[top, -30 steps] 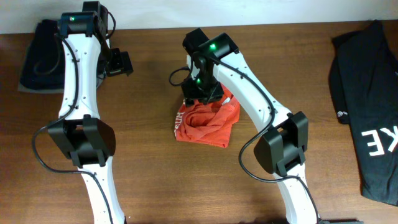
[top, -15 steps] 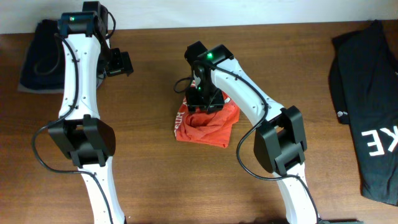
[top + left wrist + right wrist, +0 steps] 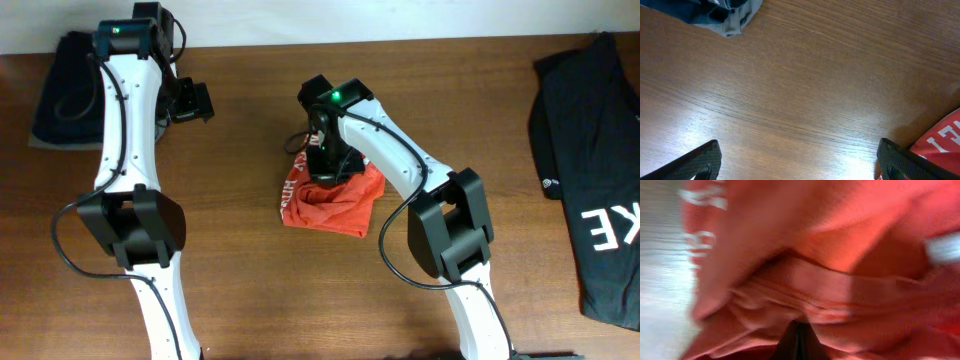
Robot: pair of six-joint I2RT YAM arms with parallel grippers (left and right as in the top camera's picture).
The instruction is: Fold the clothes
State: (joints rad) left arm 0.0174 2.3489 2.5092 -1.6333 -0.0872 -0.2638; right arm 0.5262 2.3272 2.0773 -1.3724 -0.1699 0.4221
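From overhead, the red-orange T-shirt [image 3: 338, 203] lies bunched in the middle of the tabletop [image 3: 240, 270], not yet flat or folded. My right fingers [image 3: 322, 166] are down over its middle. A second ago they stood part open above the shirt; now they have dropped into the cloth and pressed together on it. My left fingers [image 3: 192, 103] hang far left, well apart from the shirt, and have not moved. The black T-shirt [image 3: 590, 150] at the right edge and the dark folded garments [image 3: 60, 90] at the far left are untouched.

From my left wrist, my left fingers [image 3: 702, 160] are spread wide over bare wood with nothing between them. A corner of the red-orange T-shirt [image 3: 942, 145] with white lettering shows at the near right, and the dark folded garments [image 3: 725, 15] at the far left.

From my right wrist, blurred red cloth [image 3: 805, 275] fills the view, and my right fingers [image 3: 796, 340] are shut at the bottom. I judge this to be no firm grip yet; my right fingers will open again before I spread the shirt out.
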